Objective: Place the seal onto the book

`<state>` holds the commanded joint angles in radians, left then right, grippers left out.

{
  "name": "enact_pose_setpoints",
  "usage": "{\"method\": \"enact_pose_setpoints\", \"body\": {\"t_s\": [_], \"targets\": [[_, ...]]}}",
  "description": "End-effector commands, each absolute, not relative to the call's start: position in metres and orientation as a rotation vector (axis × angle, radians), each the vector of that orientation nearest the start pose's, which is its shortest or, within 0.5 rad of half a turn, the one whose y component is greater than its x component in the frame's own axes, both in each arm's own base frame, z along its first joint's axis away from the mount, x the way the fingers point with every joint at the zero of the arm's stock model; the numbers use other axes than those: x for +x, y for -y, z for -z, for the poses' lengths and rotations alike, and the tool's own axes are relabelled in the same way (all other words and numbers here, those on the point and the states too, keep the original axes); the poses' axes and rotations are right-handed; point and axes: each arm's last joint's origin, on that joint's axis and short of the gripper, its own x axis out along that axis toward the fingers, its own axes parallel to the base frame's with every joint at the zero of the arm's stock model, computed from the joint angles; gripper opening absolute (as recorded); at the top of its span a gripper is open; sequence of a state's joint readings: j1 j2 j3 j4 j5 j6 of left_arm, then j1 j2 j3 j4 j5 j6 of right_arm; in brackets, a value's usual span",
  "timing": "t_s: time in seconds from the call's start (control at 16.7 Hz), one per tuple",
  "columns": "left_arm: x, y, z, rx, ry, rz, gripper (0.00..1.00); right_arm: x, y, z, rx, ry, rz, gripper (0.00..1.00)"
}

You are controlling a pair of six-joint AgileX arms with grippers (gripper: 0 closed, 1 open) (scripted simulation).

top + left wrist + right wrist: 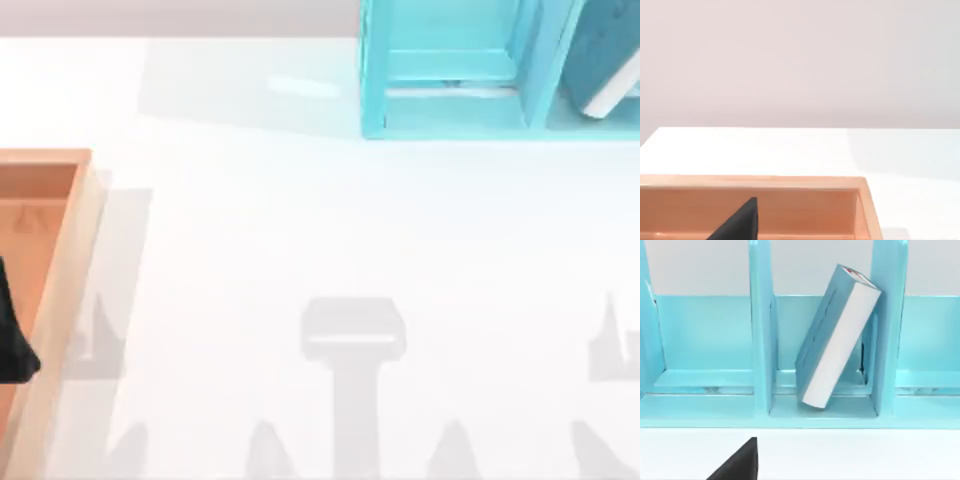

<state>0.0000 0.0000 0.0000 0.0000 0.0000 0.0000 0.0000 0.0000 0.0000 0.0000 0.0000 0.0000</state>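
The book, teal-blue with white page edges, leans tilted inside the middle compartment of the cyan shelf unit. In the top view the book sits at the far right of that shelf. The seal is out of view. A dark part of my left gripper shows at the table's left edge, over the wooden box; the left wrist view shows the same gripper above the box's inside. My right gripper is over the white table in front of the shelf, apart from the book.
The open wooden box lies along the left side of the table. The shelf unit stands at the back right. White tabletop stretches between them, crossed near the front by grey shadows.
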Motion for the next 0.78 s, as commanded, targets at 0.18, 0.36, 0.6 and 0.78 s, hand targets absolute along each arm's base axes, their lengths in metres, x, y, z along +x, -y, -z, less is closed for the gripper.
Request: {"method": "enact_pose_setpoints", "body": {"t_s": [0.18,0.36,0.6,0.78], "targets": [[0.106,0.001,-0.160,0.000,0.000,0.000,1.00,0.106,0.001,-0.162,0.002,0.005,-0.001,1.00],[0.106,0.001,-0.160,0.000,0.000,0.000,1.00,0.110,0.001,-0.180,0.021,0.040,-0.007,1.00],[0.106,0.001,-0.160,0.000,0.000,0.000,1.00,0.131,0.002,-0.215,0.067,0.072,-0.016,1.00],[0.106,0.001,-0.160,0.000,0.000,0.000,1.00,0.168,0.005,-0.235,0.115,0.057,-0.020,1.00]]}}
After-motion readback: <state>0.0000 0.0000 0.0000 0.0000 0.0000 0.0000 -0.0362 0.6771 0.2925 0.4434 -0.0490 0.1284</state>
